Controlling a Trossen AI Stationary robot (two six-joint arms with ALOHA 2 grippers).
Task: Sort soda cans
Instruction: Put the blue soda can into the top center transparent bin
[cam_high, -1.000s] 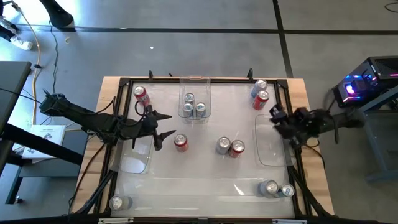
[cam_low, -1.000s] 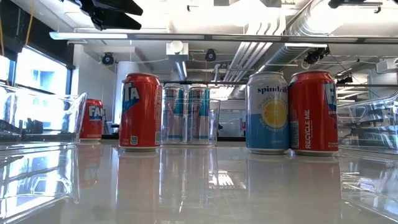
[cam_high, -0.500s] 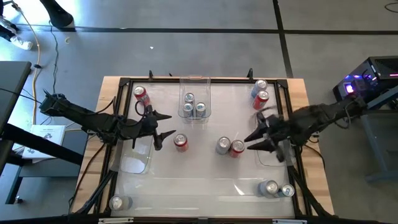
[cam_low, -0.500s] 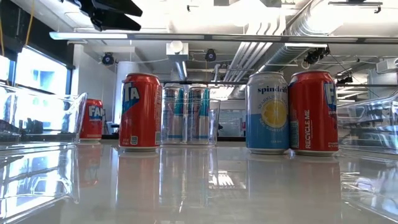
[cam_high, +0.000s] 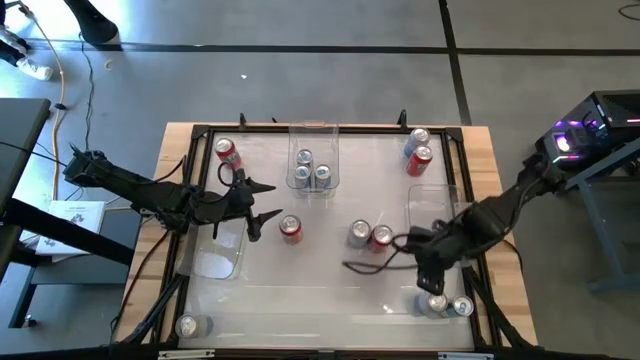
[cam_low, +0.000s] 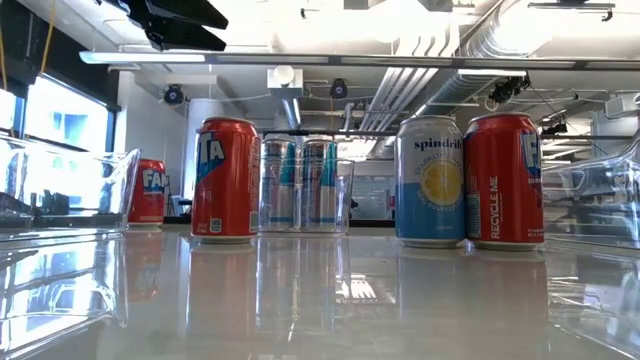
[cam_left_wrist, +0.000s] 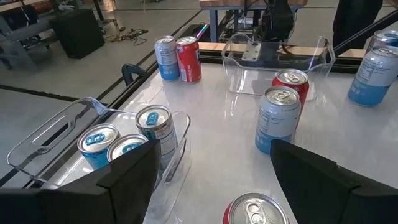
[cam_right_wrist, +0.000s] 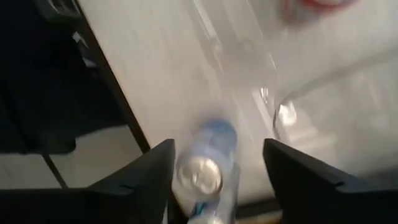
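Soda cans stand about the table. A red one (cam_high: 291, 229) is just in front of my left gripper (cam_high: 265, 208), which hangs open and level above the table's left side (cam_left_wrist: 211, 162). A silver can (cam_high: 358, 234) and a red can (cam_high: 381, 237) stand together mid-table. Two silver-blue cans (cam_high: 435, 302) stand at the near right corner. My right gripper (cam_high: 425, 268) hangs open above the table between those two pairs and points steeply down. Its wrist view shows both corner cans (cam_right_wrist: 202, 171) below the fingers (cam_right_wrist: 216, 149). Three cans stand inside the far clear bin (cam_high: 313, 135).
A red can (cam_high: 228, 152) stands far left. A blue and a red can (cam_high: 419, 152) stand far right, and one can (cam_high: 188, 326) near left. Clear bins lie at the left (cam_high: 215, 262) and right (cam_high: 440, 205). A dark frame (cam_high: 300, 128) rims the table.
My right arm has swung out from the table's right edge over the right bin toward the middle, then toward the near edge. Its gripper has tipped from roughly level to pointing steeply down and has rolled. My left arm and all the cans have kept still.
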